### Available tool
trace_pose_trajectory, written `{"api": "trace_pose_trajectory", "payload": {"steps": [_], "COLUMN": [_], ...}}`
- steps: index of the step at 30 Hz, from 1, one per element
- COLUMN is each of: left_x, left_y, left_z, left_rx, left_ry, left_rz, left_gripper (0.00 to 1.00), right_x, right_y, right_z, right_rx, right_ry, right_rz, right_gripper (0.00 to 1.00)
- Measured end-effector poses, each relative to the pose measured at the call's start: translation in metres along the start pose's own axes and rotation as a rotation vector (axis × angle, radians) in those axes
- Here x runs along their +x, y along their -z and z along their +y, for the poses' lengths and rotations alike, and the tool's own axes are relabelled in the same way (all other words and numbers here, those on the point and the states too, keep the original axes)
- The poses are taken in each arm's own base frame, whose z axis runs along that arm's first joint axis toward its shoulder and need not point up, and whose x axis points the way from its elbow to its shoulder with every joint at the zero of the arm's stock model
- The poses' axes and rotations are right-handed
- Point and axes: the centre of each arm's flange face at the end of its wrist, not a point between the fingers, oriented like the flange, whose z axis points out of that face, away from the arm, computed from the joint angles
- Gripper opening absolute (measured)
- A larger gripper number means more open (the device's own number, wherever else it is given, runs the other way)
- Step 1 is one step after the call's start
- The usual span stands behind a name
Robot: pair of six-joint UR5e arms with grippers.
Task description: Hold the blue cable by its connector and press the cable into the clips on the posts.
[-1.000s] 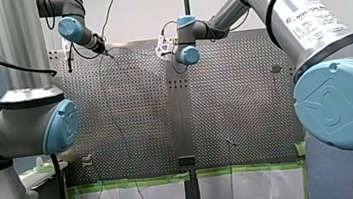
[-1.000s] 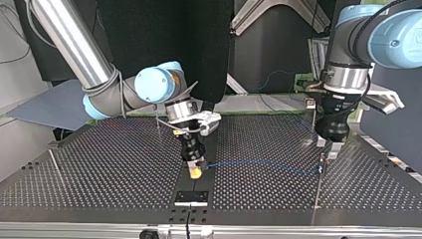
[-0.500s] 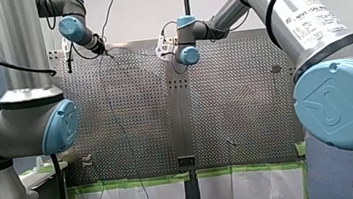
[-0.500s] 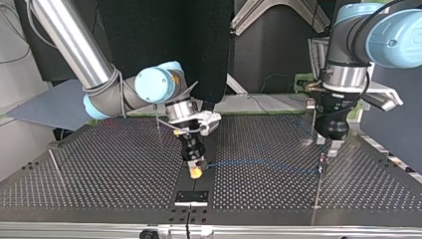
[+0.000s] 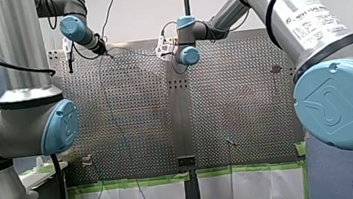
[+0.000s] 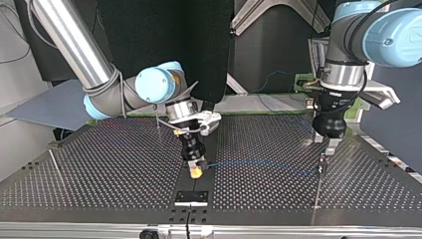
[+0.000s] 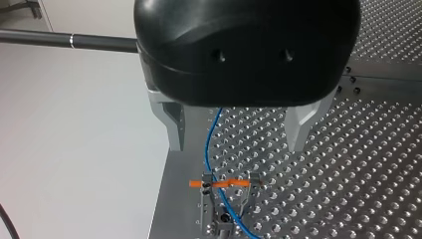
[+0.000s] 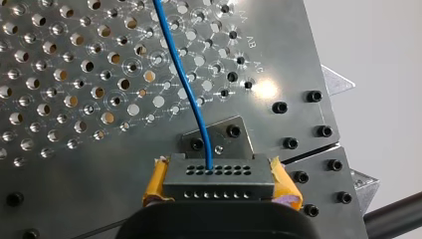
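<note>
In the front view the silvery perforated table (image 5: 244, 96) stretches away from me, a flat metal sheet with a regular grid of small round holes. The work at its far edge is too small to read.

In the top view my right gripper (image 6: 195, 172) sits low over the plate near the middle. The thin, smooth blue cable (image 6: 259, 164) leaves it and runs almost level toward the view's right, its long axis across the table, to a slim upright post (image 6: 318, 181). My left gripper (image 6: 329, 145), black and rounded, hangs just above that post.

In the left wrist view my metal fingers (image 7: 174, 127) stand apart, released. The cable passes between them and touches neither. Ahead of them it crosses an orange strip (image 7: 219, 183) on a grey forked clip (image 7: 226, 199); whether it is seated I cannot tell.

In the right wrist view my gripper is clenched on the connector (image 8: 219, 177), a grey rectangular block with two rows of tiny holes. My yellow pads (image 8: 155, 181) press on both of its ends. The cable enters the middle of the connector and points away from me, gently curved.
</note>
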Motion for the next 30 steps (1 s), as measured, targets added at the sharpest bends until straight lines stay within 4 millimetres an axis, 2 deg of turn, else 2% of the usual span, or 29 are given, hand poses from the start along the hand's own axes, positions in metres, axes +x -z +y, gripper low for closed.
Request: {"api": "trace_pose_trajectory", "payload": {"steps": [30], "left_x": [0.0046], "left_y": [0.0068], "left_z": [0.0007], "left_rx": [-0.061], "left_ry": [0.013], "left_rz": [0.043], "left_gripper": [0.98], "right_x": [-0.0025], "right_y": [0.0001], "right_z": [-0.0005], "right_rx": [0.001], "right_ry": [0.001], "right_rz": [-0.003], "right_gripper": [0.00]}}
